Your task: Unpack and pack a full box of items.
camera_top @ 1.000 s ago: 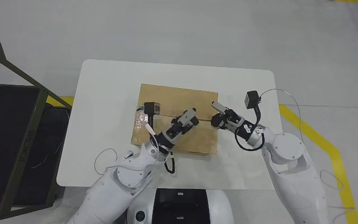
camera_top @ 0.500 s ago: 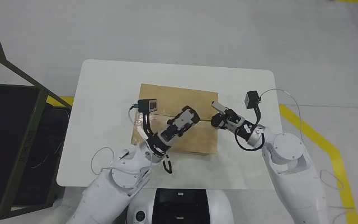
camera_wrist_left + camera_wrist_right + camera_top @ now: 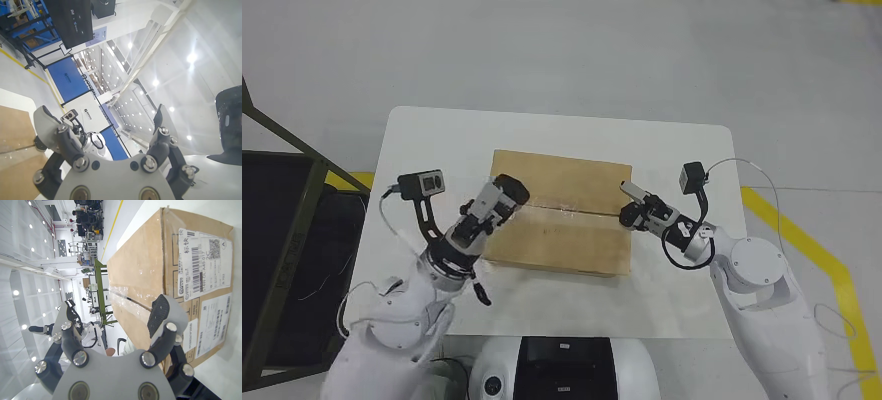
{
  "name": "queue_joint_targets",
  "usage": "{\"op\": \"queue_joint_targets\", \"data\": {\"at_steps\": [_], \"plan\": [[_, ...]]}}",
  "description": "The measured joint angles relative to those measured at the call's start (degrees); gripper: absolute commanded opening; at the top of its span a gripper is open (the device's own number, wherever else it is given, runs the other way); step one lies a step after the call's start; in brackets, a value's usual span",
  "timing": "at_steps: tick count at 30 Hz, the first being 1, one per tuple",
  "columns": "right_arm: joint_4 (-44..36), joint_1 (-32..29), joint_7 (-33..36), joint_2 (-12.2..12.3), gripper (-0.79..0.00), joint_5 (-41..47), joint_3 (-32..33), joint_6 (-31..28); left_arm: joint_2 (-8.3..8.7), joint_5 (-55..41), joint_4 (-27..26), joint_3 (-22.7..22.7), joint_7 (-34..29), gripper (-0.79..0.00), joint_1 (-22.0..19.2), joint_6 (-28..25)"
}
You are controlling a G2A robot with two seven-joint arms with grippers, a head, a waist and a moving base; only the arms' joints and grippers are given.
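A green-framed rack [image 3: 284, 250] stands beside the white table [image 3: 432, 150].

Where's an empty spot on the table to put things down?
Most bare table is the strip between the box and the far edge, and both far corners. It's crowded at the box's ends, where the left gripper and right gripper sit, but the near edge between the arms is bare too.

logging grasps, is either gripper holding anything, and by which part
Nothing is held. The left gripper and the right gripper are both open and empty, one at each end of the taped box.
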Motion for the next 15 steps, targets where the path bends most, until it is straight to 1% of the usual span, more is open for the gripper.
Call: {"op": "queue_joint_targets", "data": {"at_steps": [3, 7, 10, 15], "plan": [[0.0, 0.0, 0.0, 0.0, 0.000, 0.0, 0.0, 0.0, 0.42, -3.3, 0.8, -5.3, -3.8, 0.000, 0.5, 1.6], [0.0, 0.0, 0.0, 0.0, 0.000, 0.0, 0.0, 0.0, 0.86, -7.9, 3.7, -11.8, -8.1, 0.000, -1.0, 4.1], [0.0, 0.0, 0.0, 0.0, 0.000, 0.0, 0.0, 0.0, 1.11, -10.4, 6.3, -15.7, -10.2, 0.000, -2.3, 5.9], [0.0, 0.0, 0.0, 0.0, 0.000, 0.0, 0.0, 0.0, 1.44, -11.7, 10.5, -19.8, -13.1, 0.000, -4.8, 7.6]]}}
